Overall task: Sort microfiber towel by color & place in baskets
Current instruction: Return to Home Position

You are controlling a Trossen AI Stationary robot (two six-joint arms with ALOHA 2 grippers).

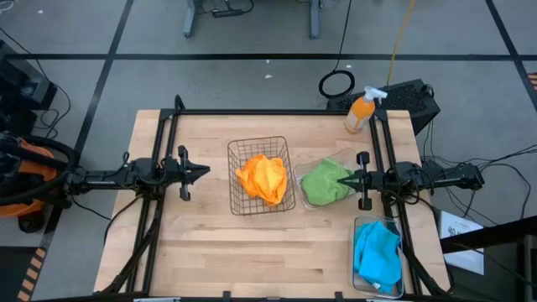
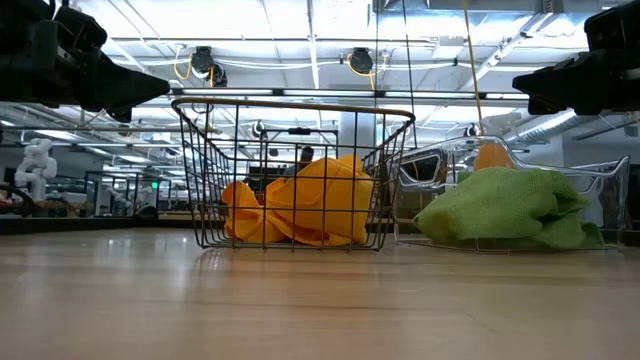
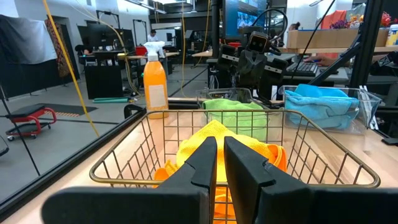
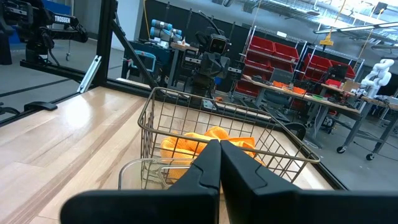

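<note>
Orange towels [image 1: 262, 178] [image 2: 300, 200] lie heaped inside the copper wire basket [image 1: 232, 180] at the table's middle. Right of it, green towels [image 1: 323, 180] [image 2: 500, 205] fill the clear tub [image 2: 610, 190]. Blue towels [image 1: 376, 252] [image 3: 317, 99] lie in the clear bin [image 1: 357, 277] near the right front corner. My left gripper [image 1: 204, 172] [image 3: 220, 149] hangs shut, left of the basket and above the table. My right gripper [image 1: 341, 179] [image 4: 219, 149] is shut too, hovering over the green towels' right edge and pointing at the basket.
An orange spray bottle [image 1: 361, 113] [image 3: 155, 84] stands at the far right of the table, with a black box [image 1: 411, 96] beyond it. Bare wood shows along the near side and on the left half. Black frame rails run along the left, right and far edges.
</note>
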